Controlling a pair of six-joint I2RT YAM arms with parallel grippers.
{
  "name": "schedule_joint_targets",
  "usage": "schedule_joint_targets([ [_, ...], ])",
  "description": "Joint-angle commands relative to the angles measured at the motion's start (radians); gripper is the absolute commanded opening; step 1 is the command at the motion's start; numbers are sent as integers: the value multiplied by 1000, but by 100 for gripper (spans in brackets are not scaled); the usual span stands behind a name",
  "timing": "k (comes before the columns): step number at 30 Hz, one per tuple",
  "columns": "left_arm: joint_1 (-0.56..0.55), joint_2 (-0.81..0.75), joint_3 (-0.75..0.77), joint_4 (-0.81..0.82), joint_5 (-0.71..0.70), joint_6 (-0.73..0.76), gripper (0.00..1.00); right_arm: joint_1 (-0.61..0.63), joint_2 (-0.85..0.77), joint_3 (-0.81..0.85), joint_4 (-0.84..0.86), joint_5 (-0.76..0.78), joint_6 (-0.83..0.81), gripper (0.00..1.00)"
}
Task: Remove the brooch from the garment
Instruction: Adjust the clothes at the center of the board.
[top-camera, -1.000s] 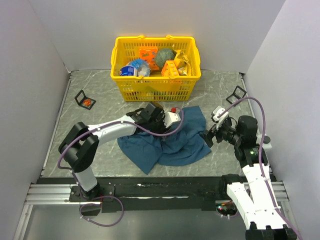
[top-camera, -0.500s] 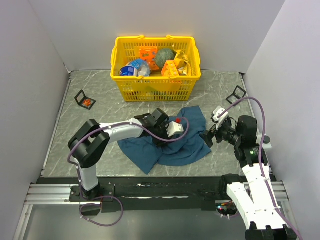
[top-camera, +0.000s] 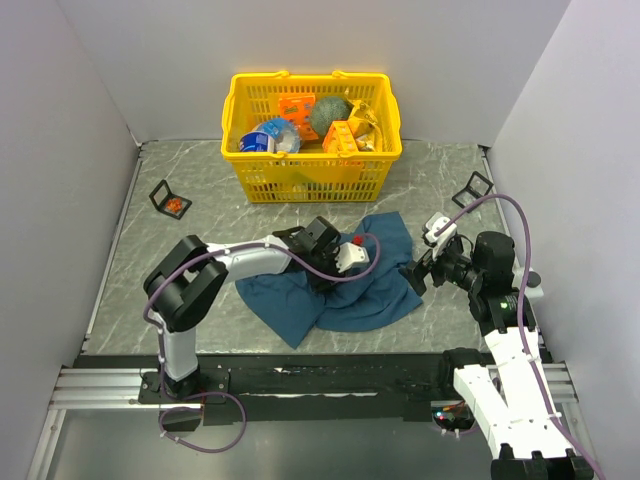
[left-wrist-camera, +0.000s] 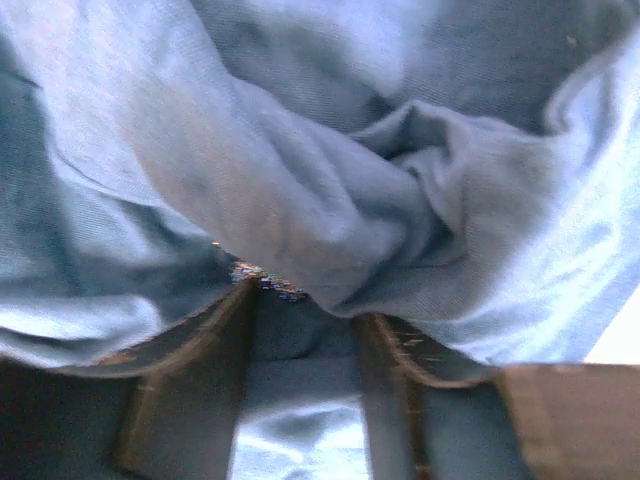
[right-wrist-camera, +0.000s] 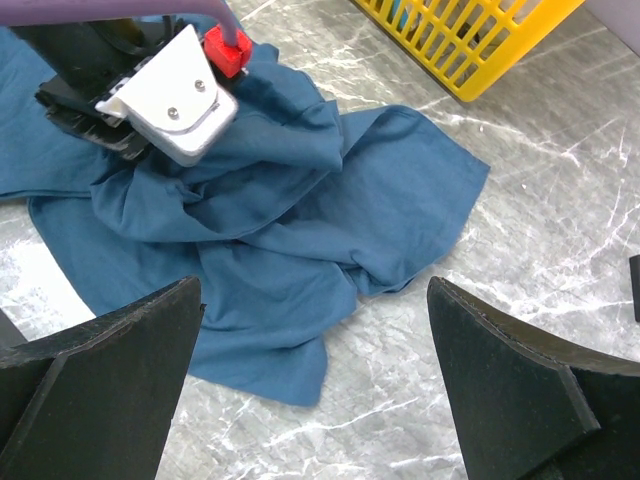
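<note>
The brooch was not plainly visible; a glinting speck (left-wrist-camera: 268, 284) in the garment (top-camera: 370, 295) fold at frame centre might be it. The left gripper (left-wrist-camera: 305, 308) had slid lower-right into the cloth, apparently seeking it, its grip impossible to tell. The right gripper (right-wrist-camera: 313, 292) hung wide open.
</note>
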Motion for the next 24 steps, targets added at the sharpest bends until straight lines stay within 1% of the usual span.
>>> schedule_joint_targets([
  [1,-6,46,34,21,18,-5,34,-2,-8,-3,9,-12,-6,100],
  [3,-6,50,37,26,18,-6,24,-4,-9,-5,9,-12,-6,100],
  [4,-4,47,35,28,13,-6,14,-4,-11,-3,9,-12,-7,100],
  [7,-6,31,35,25,13,-6,3,-4,-11,-5,9,-13,-7,100],
  [8,-4,18,34,23,10,-5,1,-4,-11,-6,8,-13,-7,100],
  [20,-4,-188,-6,55,-30,-5,1,-4,-8,-1,2,-33,-12,100],
  [23,-4,-197,-5,55,-31,-6,1,-4,-9,-1,0,-36,-12,100],
  [24,-4,-191,1,52,-27,-2,4,-4,-9,-1,0,-36,-10,100],
])
